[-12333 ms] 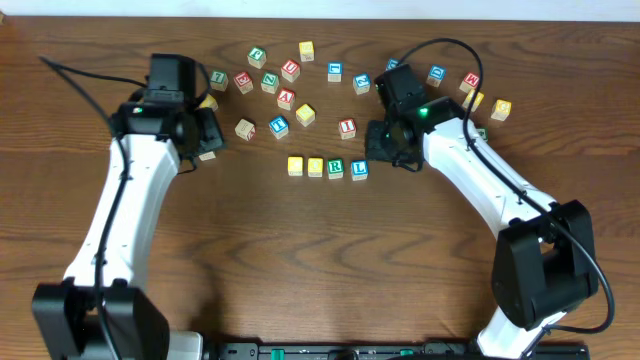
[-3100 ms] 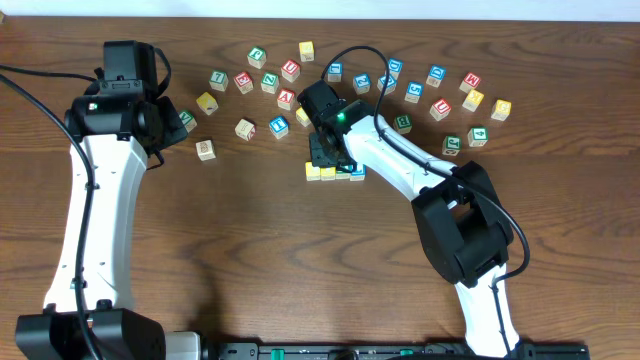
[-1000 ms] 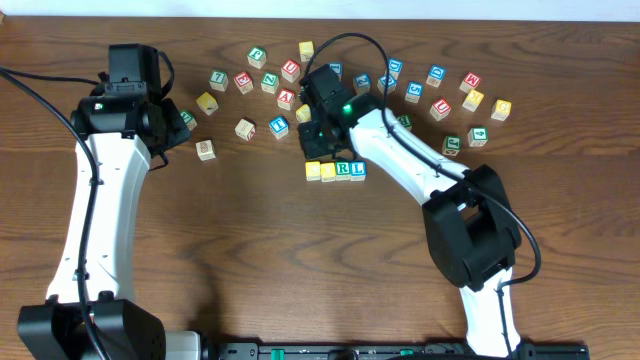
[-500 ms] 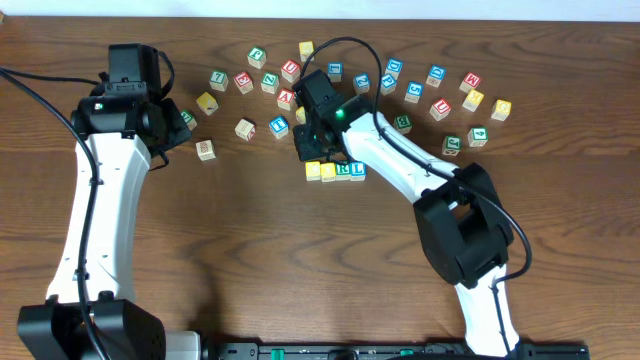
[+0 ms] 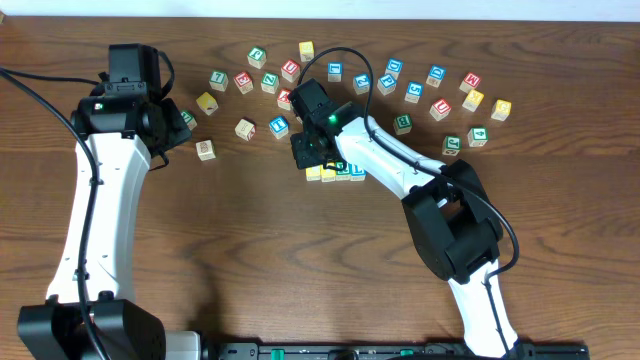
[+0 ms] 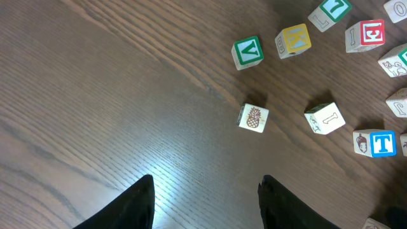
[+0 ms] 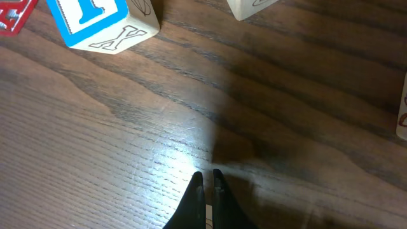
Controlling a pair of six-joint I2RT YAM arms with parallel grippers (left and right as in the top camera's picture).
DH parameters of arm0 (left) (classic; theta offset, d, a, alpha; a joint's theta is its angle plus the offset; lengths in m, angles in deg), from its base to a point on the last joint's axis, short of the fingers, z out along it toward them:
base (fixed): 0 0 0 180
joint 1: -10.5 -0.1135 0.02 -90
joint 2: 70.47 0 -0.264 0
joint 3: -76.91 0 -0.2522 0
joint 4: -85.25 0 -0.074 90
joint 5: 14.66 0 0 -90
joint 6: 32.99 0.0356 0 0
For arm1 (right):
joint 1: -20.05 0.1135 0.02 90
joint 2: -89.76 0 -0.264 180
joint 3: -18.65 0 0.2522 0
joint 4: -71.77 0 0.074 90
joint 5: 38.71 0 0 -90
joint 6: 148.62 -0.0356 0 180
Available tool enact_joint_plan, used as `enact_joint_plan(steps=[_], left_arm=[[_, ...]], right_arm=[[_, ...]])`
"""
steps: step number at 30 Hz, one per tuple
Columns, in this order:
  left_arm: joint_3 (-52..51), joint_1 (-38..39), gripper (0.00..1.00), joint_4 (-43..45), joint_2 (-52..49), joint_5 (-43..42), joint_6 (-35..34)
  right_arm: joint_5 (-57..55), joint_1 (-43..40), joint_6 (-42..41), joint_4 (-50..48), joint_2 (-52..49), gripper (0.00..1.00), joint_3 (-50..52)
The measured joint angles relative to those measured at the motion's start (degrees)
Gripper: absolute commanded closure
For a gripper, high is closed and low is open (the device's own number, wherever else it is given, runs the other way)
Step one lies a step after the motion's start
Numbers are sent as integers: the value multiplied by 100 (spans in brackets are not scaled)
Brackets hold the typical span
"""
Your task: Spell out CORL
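The four CORL cubes stand in a row at mid-table. Two are yellow-topped cubes [image 5: 314, 174] [image 5: 328, 176]. To their right stand the green R cube [image 5: 343, 171] and the blue L cube [image 5: 358, 173]. My right arm partly covers their far edges. My right gripper [image 5: 303, 154] [image 7: 207, 181] is shut with nothing in it, low over bare wood just up-left of the row's left end. Far to the left, my left gripper [image 5: 176, 126] [image 6: 206, 194] is open and empty above the table.
Several loose letter cubes arc across the back of the table [image 5: 300, 260]. A blue T cube [image 5: 279, 126] [image 7: 102, 19] [image 6: 382, 143] lies just ahead of the right gripper. A pineapple cube [image 6: 254, 117] [image 5: 205, 149] and a green V cube [image 6: 247, 52] lie ahead of the left fingers.
My right gripper has moved to the left and down, and its jaws have closed. The row's cubes are closer together, and the left arm has moved a little to the left and up.
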Motion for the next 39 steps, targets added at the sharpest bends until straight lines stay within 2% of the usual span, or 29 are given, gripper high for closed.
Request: enact_joint_plan(steps=[39], left_arm=[[0,-2,48,-2,0,0,0]], right_arm=[[2,-2,0,109,0,99,-17]])
